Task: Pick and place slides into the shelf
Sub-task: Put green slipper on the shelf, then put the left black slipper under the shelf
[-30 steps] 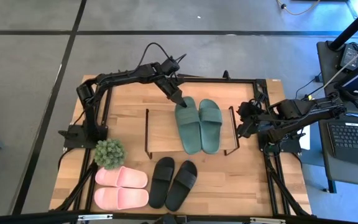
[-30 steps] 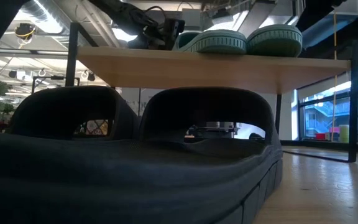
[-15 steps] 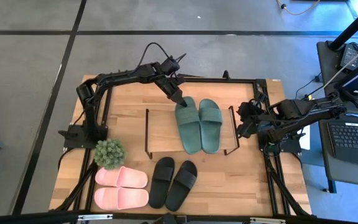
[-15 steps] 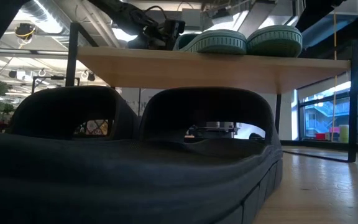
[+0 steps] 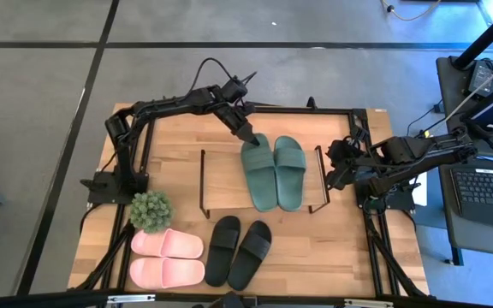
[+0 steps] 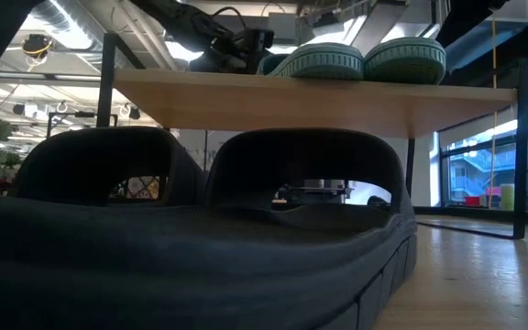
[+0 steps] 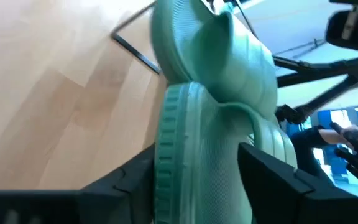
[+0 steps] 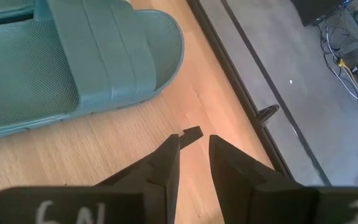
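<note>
Green slides (image 5: 274, 171) — lengthwise across shelf (image 5: 221, 175), parallel

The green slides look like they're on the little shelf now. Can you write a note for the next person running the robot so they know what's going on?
Left gripper: at the toe of one green slide, fingers either side of it in the wrist view, apparently letting go.
Right gripper: waiting beside the shelf's right end, holding nothing.
Done: both green slides lie side by side on the shelf.
Left: black slides and pink slides are on the table in front of the shelf, by the small plant.
</note>
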Controlling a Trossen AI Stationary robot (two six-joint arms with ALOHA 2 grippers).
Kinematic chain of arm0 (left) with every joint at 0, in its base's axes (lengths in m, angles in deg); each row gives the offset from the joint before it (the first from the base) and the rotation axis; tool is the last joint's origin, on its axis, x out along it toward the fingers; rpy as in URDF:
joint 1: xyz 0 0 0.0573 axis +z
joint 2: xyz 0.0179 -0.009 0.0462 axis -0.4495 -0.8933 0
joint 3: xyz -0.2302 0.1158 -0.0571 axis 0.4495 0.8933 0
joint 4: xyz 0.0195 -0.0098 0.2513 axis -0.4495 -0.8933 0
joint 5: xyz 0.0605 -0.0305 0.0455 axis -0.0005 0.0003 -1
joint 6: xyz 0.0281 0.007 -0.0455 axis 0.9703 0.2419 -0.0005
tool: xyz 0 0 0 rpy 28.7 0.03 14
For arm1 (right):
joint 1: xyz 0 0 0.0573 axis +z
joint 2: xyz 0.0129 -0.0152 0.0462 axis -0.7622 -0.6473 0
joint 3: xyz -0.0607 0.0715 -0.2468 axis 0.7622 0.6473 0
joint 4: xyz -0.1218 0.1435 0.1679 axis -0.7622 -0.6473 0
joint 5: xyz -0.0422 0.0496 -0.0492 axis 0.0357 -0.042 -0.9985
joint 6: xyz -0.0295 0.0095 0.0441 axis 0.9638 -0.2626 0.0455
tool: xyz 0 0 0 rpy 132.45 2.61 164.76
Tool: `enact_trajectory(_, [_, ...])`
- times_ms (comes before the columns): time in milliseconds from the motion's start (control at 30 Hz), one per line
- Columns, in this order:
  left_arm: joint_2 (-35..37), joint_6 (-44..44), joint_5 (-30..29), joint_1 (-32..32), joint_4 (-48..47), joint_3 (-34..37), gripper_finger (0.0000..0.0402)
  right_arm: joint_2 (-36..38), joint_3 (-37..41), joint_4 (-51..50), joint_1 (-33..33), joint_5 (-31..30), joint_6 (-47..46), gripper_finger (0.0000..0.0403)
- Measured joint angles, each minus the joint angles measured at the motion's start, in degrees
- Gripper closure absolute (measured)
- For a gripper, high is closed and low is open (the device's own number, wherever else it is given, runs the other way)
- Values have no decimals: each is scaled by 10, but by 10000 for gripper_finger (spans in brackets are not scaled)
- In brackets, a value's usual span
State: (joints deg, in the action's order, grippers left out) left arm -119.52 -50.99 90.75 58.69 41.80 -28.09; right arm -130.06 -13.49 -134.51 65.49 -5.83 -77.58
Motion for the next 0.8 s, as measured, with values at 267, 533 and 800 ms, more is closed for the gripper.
enact_trajectory(267, [0, 11, -63, 28, 0, 0, 176, 0, 0, 0, 0, 10, -1, 314])
enact_trajectory(533, [15, 40, -77, 59, 2, 0, 175, 0, 0, 0, 0, 14, -1, 314])
enact_trajectory(800, [112, 164, -73, 13, 6, 0, 175, 0, 0, 0, 0, 14, 3, 314])
